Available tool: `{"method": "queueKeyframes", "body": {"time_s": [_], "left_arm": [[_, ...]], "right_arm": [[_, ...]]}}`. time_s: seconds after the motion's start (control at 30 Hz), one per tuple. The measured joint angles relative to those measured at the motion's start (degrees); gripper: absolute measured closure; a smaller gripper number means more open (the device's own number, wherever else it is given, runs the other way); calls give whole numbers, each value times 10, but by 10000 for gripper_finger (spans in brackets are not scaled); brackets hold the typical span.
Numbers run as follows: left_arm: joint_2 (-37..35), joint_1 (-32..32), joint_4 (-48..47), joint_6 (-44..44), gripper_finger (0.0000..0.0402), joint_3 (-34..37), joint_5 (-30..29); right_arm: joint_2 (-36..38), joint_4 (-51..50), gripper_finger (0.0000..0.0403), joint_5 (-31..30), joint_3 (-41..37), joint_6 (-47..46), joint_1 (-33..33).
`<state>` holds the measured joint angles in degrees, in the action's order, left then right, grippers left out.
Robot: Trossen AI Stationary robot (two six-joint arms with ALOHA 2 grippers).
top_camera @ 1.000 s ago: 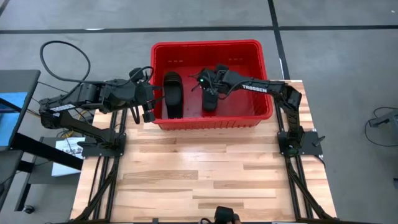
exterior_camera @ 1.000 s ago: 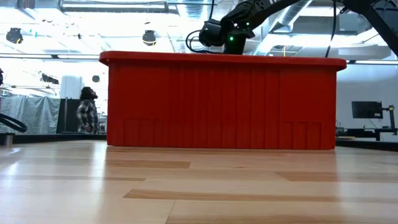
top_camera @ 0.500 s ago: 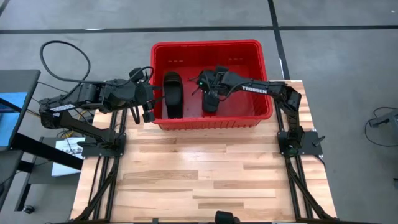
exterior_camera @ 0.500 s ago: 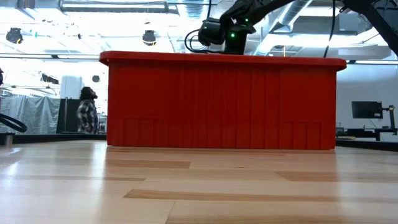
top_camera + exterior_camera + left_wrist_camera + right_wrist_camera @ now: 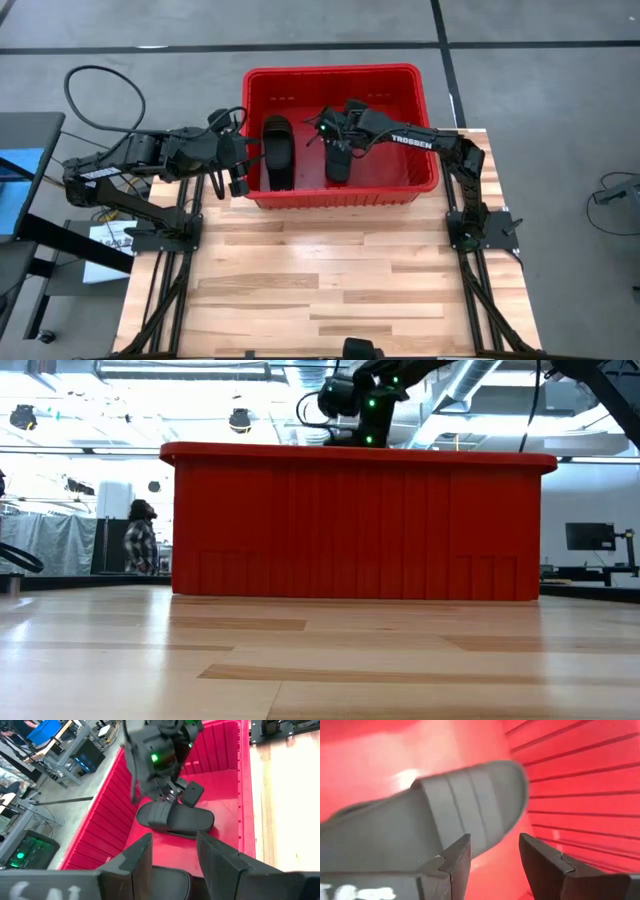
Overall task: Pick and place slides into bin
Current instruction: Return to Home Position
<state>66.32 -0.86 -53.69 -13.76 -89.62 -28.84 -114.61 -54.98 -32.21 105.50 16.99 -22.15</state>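
High view: two slides (image 5: 277, 155) are seen inside the bin (image 5: 330, 70), with the right gripper (image 5: 335, 148) spread empty just above one. It is best raised clear of the rim before being folded home. The left gripper (image 5: 240, 165), also spread, is parked beside the bin.

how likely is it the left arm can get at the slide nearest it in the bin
Probably yes. The left gripper, open, sits at the bin's left wall with that slide just ahead of it, nothing between. The right gripper hangs over the other slide, out of the way.
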Motion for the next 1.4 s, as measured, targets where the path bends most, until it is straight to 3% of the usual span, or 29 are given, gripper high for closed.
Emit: {"method": "queueKeyframes", "body": {"time_s": [0.37, 0.53, 0.83, 1.03, 1.17, 1.27, 1.4], "left_arm": [[0, -1, -8, 0, 256, 0, -7], [-33, -27, 26, 16, 256, 0, -16], [-123, -104, 85, 122, 256, 9, -11], [-214, -113, 185, 194, 256, 130, -76], [-292, -113, 241, 205, 256, 221, -47], [-342, -113, 253, 207, 256, 274, -7], [-390, -113, 252, 217, 256, 319, 31]], "right_arm": [[1, -53, 242, 16, 119, -20, 11], [18, -35, 246, 95, 178, -72, 8], [134, 78, 249, 256, 181, -176, -12], [215, 95, 268, 401, 181, -207, 11], [265, 69, 287, 482, 181, -197, 47], [299, 16, 301, 494, 180, -193, 82], [351, 11, 319, 455, 153, -199, 132]]}}
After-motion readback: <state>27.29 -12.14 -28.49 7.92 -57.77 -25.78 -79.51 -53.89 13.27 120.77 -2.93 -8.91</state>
